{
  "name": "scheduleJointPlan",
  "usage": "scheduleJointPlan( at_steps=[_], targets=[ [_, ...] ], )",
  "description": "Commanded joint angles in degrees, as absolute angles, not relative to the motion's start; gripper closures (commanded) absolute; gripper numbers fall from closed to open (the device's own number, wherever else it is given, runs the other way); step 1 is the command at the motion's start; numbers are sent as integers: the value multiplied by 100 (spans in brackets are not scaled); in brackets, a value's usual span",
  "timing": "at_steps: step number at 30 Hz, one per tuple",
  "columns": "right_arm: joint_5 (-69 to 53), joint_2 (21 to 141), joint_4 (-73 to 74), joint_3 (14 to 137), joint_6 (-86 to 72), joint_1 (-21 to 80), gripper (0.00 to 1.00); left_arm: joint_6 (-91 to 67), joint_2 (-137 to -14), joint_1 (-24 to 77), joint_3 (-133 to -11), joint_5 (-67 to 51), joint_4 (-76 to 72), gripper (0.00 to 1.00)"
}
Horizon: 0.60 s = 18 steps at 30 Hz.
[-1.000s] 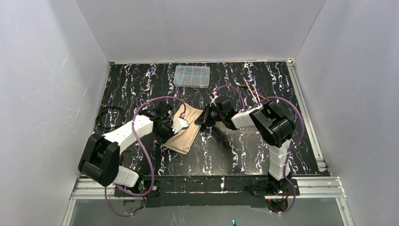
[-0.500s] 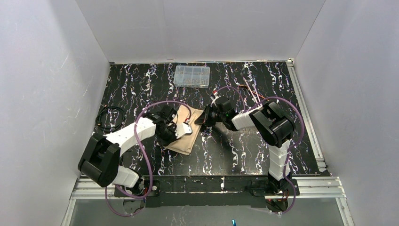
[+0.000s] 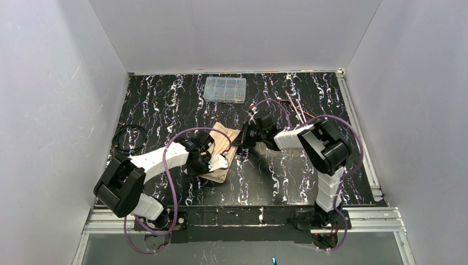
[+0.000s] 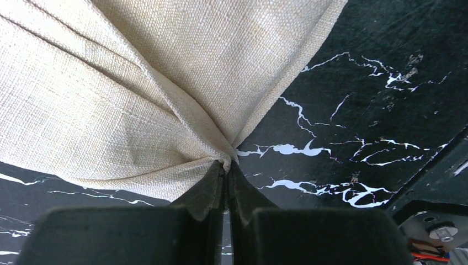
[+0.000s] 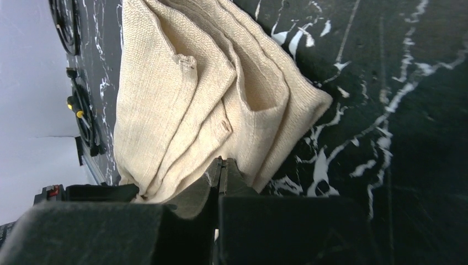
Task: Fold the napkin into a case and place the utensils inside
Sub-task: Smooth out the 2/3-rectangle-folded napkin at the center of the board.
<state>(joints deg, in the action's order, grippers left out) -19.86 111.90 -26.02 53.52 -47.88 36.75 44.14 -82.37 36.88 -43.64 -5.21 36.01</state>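
Top external: left hand (image 4: pixel 225 168), pinching napkin (image 3: pixel 221 139) corner, dragged nearer; right hand (image 5: pixel 221 167) pinching far edge.

Light was even and diffuse from above; white walls (image 3: pixel 49 110) read bright, the black desk (image 3: pixel 287 182) dim with soft shadows. Top view was sharp, small. Wrist views were crisp on the napkin (image 4: pixel 110 99) weave; near jaws were dark and soft.

Top cam looks down from behind; wrist cams close-up; all share napkin (image 3: pixel 222 138).
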Motion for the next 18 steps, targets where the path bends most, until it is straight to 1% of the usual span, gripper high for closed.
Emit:
scheduleJointPlan(
  at_steps=[1,5,8,12,15,18],
  targets=[
    [-1978,10511,-1506,5665,-4213,3459,97,4541,-8582,3727,-4214,-212,3571,100],
    [-1828,10163,-791,5935,-3581,3204,92,4619,-8641,3727,-4208,-131,3495,100],
    [-1716,10289,-648,6338,-3198,3106,90,4796,-8663,3725,-4152,22,3401,100],
    [-1783,11022,-731,6826,-3047,3088,92,5259,-8624,3727,-4022,435,3072,100],
    [-1787,11327,-1041,6792,-3127,3098,95,5634,-8567,3724,-3977,626,2866,100],
    [-1758,11341,-1149,6529,-3156,3093,96,5975,-8607,3726,-3964,766,2724,100]
  ],
)
